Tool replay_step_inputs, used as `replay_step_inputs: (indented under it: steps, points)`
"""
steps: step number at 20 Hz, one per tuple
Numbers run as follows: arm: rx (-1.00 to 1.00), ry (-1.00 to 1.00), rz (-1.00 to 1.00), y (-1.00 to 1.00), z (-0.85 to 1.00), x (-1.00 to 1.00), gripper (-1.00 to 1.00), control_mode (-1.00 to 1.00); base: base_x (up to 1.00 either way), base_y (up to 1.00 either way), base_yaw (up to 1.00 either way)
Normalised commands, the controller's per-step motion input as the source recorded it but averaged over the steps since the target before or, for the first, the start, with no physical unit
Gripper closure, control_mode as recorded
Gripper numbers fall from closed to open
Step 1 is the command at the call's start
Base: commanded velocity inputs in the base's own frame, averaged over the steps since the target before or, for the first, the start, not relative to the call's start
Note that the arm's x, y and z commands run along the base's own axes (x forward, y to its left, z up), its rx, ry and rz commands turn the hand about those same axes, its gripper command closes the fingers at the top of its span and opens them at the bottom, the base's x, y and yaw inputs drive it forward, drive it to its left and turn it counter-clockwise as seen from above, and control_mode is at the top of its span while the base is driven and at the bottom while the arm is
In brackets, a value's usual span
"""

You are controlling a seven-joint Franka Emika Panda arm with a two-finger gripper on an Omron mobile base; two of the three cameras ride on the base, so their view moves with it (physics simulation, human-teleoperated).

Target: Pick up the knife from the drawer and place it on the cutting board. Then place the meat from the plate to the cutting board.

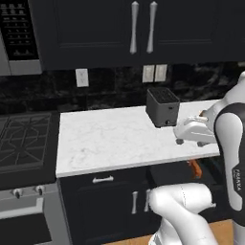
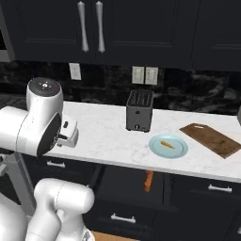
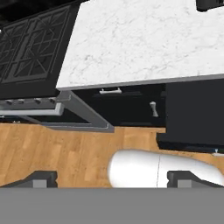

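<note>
Step one is in hand, by my judgement: the knife is not yet picked up. From the left base camera, the knife [image 1: 194,168] shows as a reddish-brown handle just under the white marbled bench [image 1: 115,136], below and right of the boxy black toaster [image 1: 162,106]. From the right base camera, it lies in the open black drawer [image 2: 127,186] below the toaster; right of the toaster sit the round pale plate [image 2: 168,146] with the small orange meat [image 2: 167,144], then the flat brown wooden cutting board [image 2: 210,139]. In the hand view the hand [image 3: 111,179] has its tips spread wide and empty, probably aimed at the floor left of the drawer; next it must swing over the handle and descend.
</note>
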Motion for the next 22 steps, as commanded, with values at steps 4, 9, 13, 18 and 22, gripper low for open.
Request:
replay_step_inputs:
  steps: [4,9,13,18,22]
  points:
    - [0.0,0.0,0.0,0.0,0.0,0.0,-1.0,1.0,0.0,-1.0,0.0]
    - [0.0,0.0,0.0,0.0,0.0,0.0,-1.0,1.0,0.0,-1.0,0.05]
    - [0.0,0.0,0.0,0.0,0.0,0.0,-1.0,1.0,0.0,-1.0,0.16]
    - [0.0,0.0,0.0,0.0,0.0,0.0,-1.0,1.0,0.03,-0.94,0.25]
    - [0.0,0.0,0.0,0.0,0.0,0.0,-1.0,1.0,0.05,-0.63,0.43]
